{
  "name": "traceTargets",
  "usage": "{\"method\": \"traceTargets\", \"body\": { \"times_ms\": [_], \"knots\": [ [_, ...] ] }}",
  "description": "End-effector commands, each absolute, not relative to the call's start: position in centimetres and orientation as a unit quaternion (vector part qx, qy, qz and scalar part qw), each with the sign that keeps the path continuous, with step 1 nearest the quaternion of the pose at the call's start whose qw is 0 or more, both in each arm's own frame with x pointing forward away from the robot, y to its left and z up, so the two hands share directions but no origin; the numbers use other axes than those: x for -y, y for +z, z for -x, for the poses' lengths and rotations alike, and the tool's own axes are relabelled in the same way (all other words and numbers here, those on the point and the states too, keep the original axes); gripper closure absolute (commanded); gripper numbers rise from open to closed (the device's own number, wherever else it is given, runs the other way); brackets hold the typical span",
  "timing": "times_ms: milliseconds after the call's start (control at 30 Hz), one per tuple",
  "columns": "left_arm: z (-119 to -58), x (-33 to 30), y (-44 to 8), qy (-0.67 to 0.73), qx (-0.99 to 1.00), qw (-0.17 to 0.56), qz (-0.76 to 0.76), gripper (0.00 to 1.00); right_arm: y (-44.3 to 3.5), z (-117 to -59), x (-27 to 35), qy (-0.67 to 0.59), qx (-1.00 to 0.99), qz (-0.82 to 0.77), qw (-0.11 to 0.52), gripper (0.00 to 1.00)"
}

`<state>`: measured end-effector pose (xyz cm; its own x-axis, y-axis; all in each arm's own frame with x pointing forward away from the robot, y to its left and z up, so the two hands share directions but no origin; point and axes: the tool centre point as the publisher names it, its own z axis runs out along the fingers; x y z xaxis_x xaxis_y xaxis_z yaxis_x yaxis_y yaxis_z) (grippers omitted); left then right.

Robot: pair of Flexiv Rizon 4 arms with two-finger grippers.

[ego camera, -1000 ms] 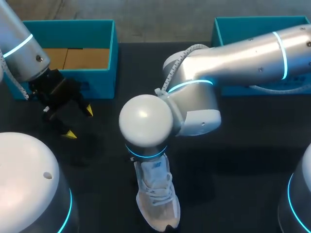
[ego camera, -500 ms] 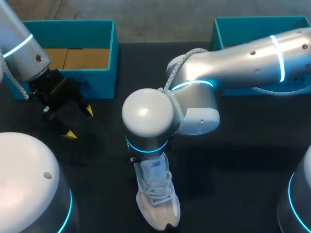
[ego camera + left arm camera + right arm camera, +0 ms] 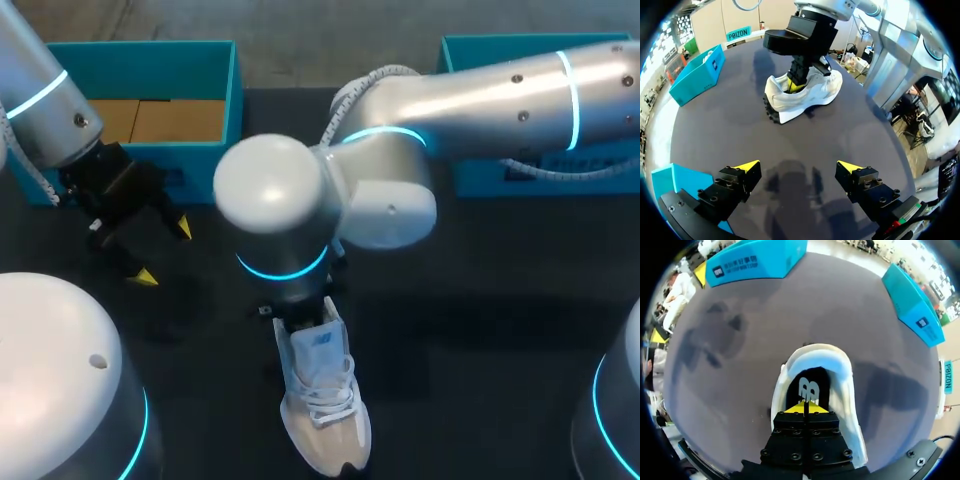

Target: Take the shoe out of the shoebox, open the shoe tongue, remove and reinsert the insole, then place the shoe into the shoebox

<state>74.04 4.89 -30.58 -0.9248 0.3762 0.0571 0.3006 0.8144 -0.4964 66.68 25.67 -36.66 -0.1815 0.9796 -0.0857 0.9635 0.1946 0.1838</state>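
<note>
shoe [image 3: 322, 400]: white | insole [image 3: 811, 375]: black, white mark | shoebox [image 3: 205, 172]: teal | table [image 3: 480, 340]: dark | left end effector [image 3: 797, 166]: yellow tips

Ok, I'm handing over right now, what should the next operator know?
Left claw: open, empty, above the table near the shoebox.
Right claw: shut, tips down inside the sneaker, at the insole; grip on it unclear.
Done: sneaker out, upright on the table.
To do: insole cycle unconfirmed; sneaker back into shoebox.
</note>
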Motion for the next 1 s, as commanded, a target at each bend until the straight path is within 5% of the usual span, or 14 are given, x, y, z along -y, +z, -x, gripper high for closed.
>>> {"method": "traceTargets", "body": {
  "times_ms": [33,200,300,500,600,767,833,900,1000],
  "knots": [
    [-73.9,-4.9,-30.6,0.246,0.950,0.075,0.178,0.00,-36.3,-66.6,-25.5,0.035,-0.741,-0.665,0.086,1.00],
    [-73.9,-4.9,-30.6,0.246,0.950,0.075,0.178,0.00,-36.2,-66.3,-25.2,0.007,-0.744,-0.665,0.068,1.00],
    [-73.9,-4.9,-30.6,0.246,0.950,0.075,0.178,0.00,-35.9,-65.9,-25.1,-0.011,-0.746,-0.663,0.060,0.79],
    [-73.9,-4.9,-30.6,0.246,0.950,0.075,0.178,0.00,-35.6,-65.2,-24.6,-0.048,-0.741,-0.668,0.045,0.76],
    [-73.9,-4.9,-30.6,0.246,0.950,0.075,0.178,0.00,-35.5,-64.9,-24.4,-0.063,-0.741,-0.667,0.040,0.60],
    [-73.9,-4.9,-30.6,0.246,0.950,0.075,0.178,0.00,-35.4,-64.4,-24.2,-0.081,-0.741,-0.666,0.033,0.50],
    [-73.9,-4.9,-30.6,0.246,0.950,0.075,0.178,0.00,-35.5,-64.2,-24.0,-0.084,-0.741,-0.665,0.027,0.32],
    [-73.9,-4.9,-30.6,0.246,0.950,0.075,0.178,0.00,-35.6,-64.1,-23.9,-0.086,-0.741,-0.665,0.023,0.03],
    [-73.9,-4.9,-30.6,0.246,0.950,0.075,0.178,0.00,-35.7,-63.9,-23.6,-0.091,-0.739,-0.667,0.018,0.00]
  ]
}}
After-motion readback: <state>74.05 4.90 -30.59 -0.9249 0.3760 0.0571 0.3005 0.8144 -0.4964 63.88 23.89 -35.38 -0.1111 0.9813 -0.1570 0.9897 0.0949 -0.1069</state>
